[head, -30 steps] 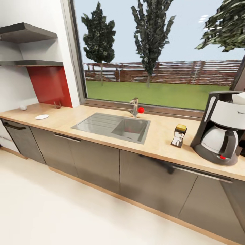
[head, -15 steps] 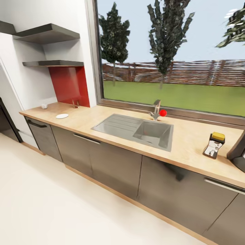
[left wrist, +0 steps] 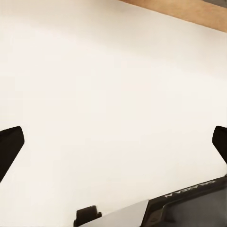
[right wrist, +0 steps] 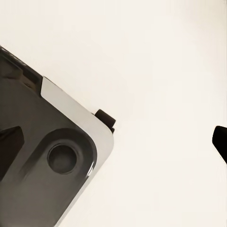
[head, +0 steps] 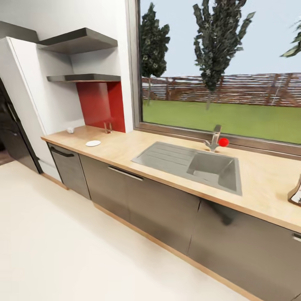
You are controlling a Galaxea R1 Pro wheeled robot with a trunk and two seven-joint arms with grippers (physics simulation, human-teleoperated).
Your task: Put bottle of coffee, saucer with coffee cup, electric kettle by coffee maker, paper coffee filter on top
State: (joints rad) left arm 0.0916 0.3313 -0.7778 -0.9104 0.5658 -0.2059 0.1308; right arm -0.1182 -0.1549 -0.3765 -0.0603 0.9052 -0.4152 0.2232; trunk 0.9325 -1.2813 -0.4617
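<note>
The countertop (head: pixel 267 184) is seen in the head view running as a long light-wood band from the left-centre of the frame down toward the right edge, over grey cabinet fronts (head: pixel 159 205). The saucer (head: pixel 93 143) lies flat on it at centre-left, near the worktop's left end. A small white object, probably the coffee cup (head: pixel 70 130), stands apart from the saucer, further toward the upper left and close to the wall; its handle direction cannot be made out at this size. At the right edge of the frame a sliver of the bottle of coffee (head: pixel 297 195) is cut off by the border, standing on the worktop.

A grey sink (head: pixel 200 167) is set into the counter right of centre, its basin bare, with a tap (head: pixel 215 138) and a red knob (head: pixel 223 142) behind it below the window (head: pixel 221 71). Two dark shelves (head: pixel 79 39) hang in the upper left above a red wall panel (head: pixel 102 104).

In the left wrist view the left gripper (left wrist: pixel 113 144) is held with its dark fingertips wide apart over pale floor (left wrist: pixel 109 85), nothing between them. In the right wrist view the right gripper (right wrist: pixel 116 142) is likewise spread, empty, above the robot's grey base (right wrist: pixel 42 165).
</note>
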